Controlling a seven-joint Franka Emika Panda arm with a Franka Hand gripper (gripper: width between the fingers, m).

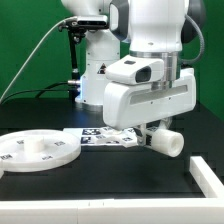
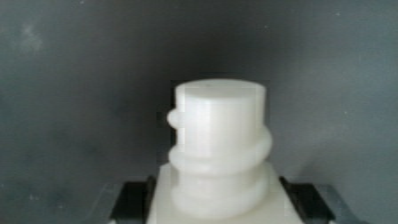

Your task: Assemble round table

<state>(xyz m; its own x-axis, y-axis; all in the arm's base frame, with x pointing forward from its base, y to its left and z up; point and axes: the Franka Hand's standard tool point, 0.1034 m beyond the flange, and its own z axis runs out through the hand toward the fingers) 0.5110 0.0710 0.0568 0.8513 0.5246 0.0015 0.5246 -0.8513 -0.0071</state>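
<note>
The large rimmed white round disc [image 1: 35,152] lies flat on the dark table at the exterior view's left, with a small raised hub in its middle. My gripper [image 1: 157,135] hangs just above the table at the exterior view's right, shut on the short white cylindrical post [image 1: 169,141], which sticks out sideways from the fingers. In the wrist view the post [image 2: 219,125] fills the middle, its round end pointing away. It is clamped between the two dark fingers [image 2: 137,202] of my gripper [image 2: 217,208].
The marker board [image 1: 103,136] lies flat between the disc and my gripper. A plain white block [image 1: 208,171] sits at the exterior view's lower right edge. The arm's white base stands behind, with cables at the back left.
</note>
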